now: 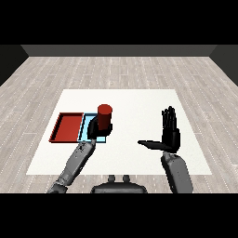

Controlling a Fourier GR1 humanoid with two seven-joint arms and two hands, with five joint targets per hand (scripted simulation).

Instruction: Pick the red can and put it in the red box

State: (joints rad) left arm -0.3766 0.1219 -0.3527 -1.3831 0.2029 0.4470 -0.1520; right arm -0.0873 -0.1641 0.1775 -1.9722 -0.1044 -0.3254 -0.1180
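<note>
- The white counter (139, 100) carries two trays side by side at its left; the rest of its top holds only the arms.
- The red tray (66, 126), the target, lies furthest left and appears to hold nothing.
- The light blue tray (85, 130) sits just beside it on the right; its inside is mostly hidden by the left robot hand, so its contents cannot be told.
- The right robot hand (170, 130) stands well apart to the right, released, fingers straight and upright, thumb stretched out to the left.
- The left robot hand (99, 128) is curled round the lower part of the red can, grasping it.
- The red can (104, 116) stands upright in that grasp, over the light blue tray, not yet at the red one.
- Risk, as a judgement: letting go here would put the can in the wrong tray; carried leftward too low, its base could catch the shared rims and tip.
</note>
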